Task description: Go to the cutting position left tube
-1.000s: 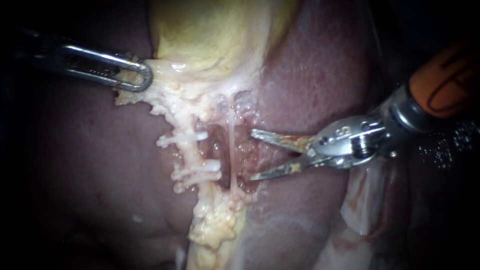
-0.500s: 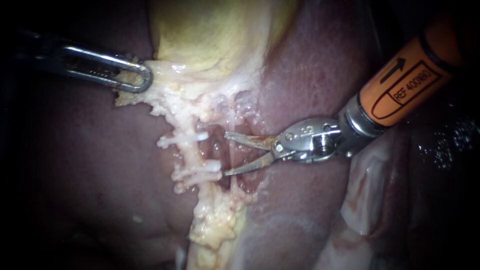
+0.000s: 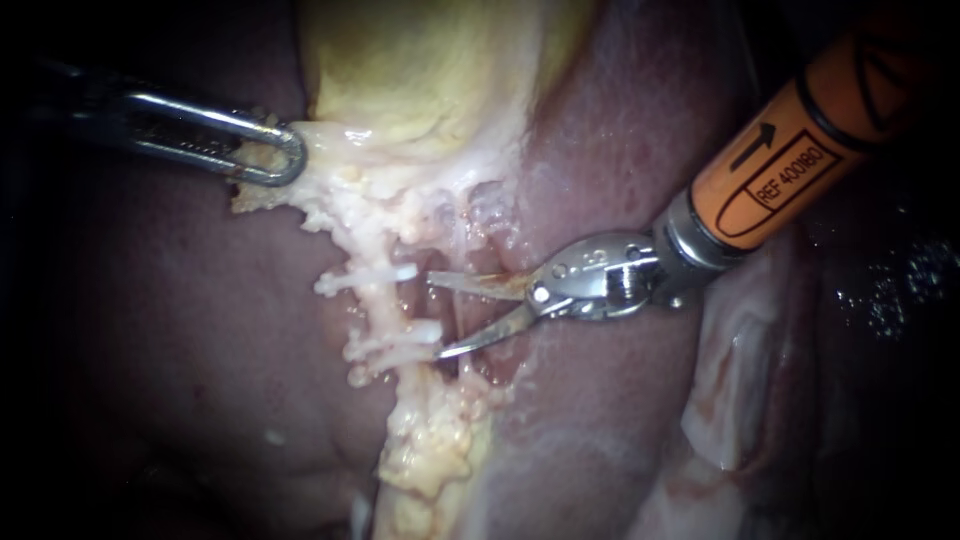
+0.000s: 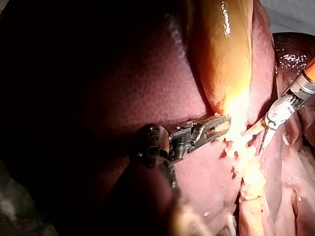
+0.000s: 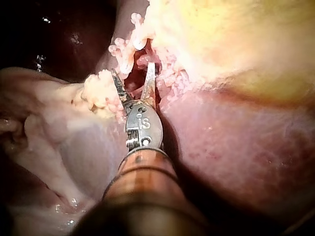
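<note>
The yellow gallbladder [image 3: 420,70] lies on the dark liver [image 3: 180,330]. My left instrument [image 3: 272,152] comes in from the left, its jaws shut on pale tissue [image 3: 320,185] at the gallbladder's lower edge; this also shows in the left wrist view [image 4: 219,126]. The left tube [image 3: 378,305] is a pale fatty strand with an upper white clip [image 3: 365,276] and a lower one [image 3: 400,345]. My right instrument [image 3: 435,316] holds its two blades open, tips at the clips' right ends. A thin pale tube [image 3: 462,235] crosses the blades' gap. In the right wrist view the open blades [image 5: 134,81] reach into fatty tissue.
Pale fatty tissue [image 3: 430,450] runs down from the clipped tube. A paler fold of tissue [image 3: 730,400] lies under the right instrument's orange shaft [image 3: 790,160]. Liver surrounds the dissected pocket on both sides.
My right instrument has moved leftward with its blades open, from beside the pocket to the clips' ends, and the thin tube now lies within its gap. The left instrument has held still.
</note>
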`<state>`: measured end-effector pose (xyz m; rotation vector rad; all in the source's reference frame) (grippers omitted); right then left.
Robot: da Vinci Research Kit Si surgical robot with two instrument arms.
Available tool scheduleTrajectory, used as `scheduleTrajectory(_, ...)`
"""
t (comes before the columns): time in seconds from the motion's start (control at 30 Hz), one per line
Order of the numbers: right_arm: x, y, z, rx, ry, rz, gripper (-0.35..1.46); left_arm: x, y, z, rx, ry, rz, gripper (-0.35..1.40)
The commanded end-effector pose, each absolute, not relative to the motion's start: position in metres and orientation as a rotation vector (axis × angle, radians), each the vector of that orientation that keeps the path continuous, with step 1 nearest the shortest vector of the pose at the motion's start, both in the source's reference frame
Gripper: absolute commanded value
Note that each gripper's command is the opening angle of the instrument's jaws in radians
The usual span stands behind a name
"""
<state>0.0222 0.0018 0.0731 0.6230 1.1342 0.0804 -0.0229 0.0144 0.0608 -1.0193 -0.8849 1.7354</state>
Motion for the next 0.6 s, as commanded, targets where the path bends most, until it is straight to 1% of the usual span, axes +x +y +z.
scheduleTrajectory(0.03, 0.0225, 0.0017, 0.073, 0.618, 1.138, 0.074, 1.33, -0.0229, 0.0144, 0.0608, -1.019, -0.885, 1.735, -0.35)
scheduleTrajectory(0.3, 0.025, 0.0014, 0.0725, 0.62, 1.156, 0.06, 1.33, -0.023, 0.0144, 0.0608, -1.019, -0.884, 1.735, -0.35)
scheduleTrajectory(0.43, 0.0265, 0.0012, 0.0723, 0.628, 1.185, 0.05, 1.31, -0.023, 0.0144, 0.0608, -1.019, -0.884, 1.735, -0.35)
scheduleTrajectory(0.6, 0.0286, 0.0008, 0.0722, 0.65, 1.193, 0.074, 1.31, -0.0231, 0.0144, 0.0608, -1.019, -0.887, 1.735, -0.35)
